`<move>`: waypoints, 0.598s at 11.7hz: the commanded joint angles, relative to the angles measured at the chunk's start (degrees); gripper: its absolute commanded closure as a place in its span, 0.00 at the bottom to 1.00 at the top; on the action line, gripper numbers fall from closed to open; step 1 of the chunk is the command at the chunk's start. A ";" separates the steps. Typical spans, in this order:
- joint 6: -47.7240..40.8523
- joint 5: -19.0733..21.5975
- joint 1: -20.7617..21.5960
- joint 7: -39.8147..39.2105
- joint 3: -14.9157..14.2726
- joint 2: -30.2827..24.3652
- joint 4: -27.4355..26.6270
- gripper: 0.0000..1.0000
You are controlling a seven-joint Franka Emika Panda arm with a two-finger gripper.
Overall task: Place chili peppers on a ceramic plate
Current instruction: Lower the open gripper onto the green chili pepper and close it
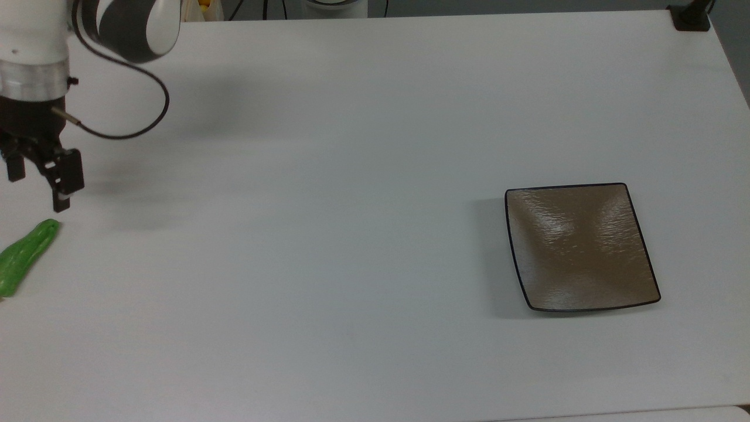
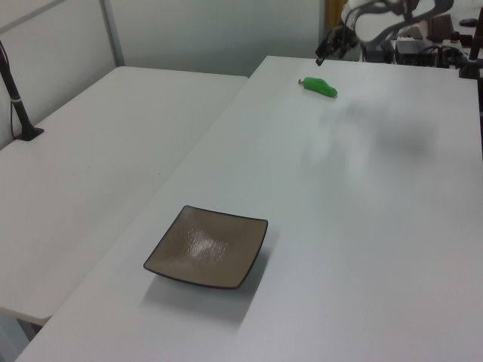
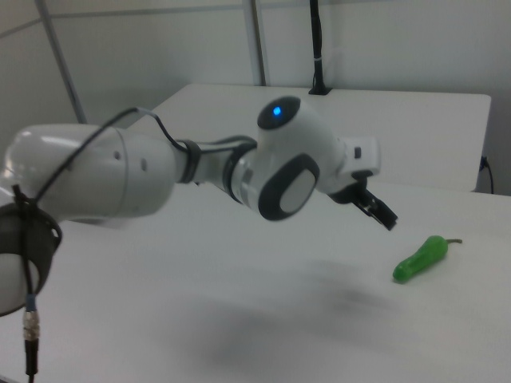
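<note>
- Right now the pincer (image 1: 35, 193) hangs open and empty over the desk (image 1: 351, 146), near the top view's left edge, just above the chili pepper (image 1: 23, 256) and apart from it.
- Chili pepper lies flat on the desk at the top view's far left edge, partly cut by the frame; in the left view it (image 2: 320, 87) sits near the desk's far left edge, stem end pointing to the left view's left.
- In the right view the pepper (image 3: 421, 257) lies to the right of the pincer (image 3: 375, 209), stem toward the right view's right.
- Ceramic plate (image 1: 580, 246) sits on the top view's right side, well apart from pepper and pincer; nothing in it.
- Wide bare desk surface between pepper and plate.
- In the left view the plate (image 2: 207, 246) sits close to the desk's left edge; a second desk (image 2: 98, 151) butts against that edge.
- Black cable (image 1: 126, 126) loops off the arm's wrist.
- No readable writing or labels.
</note>
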 commanded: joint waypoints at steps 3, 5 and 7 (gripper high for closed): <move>6.48 -1.39 -2.65 1.87 0.23 10.34 8.34 0.00; 7.18 -1.47 -3.36 1.78 0.06 13.59 11.06 0.00; 9.54 -1.39 -3.89 1.78 0.14 15.37 11.61 0.00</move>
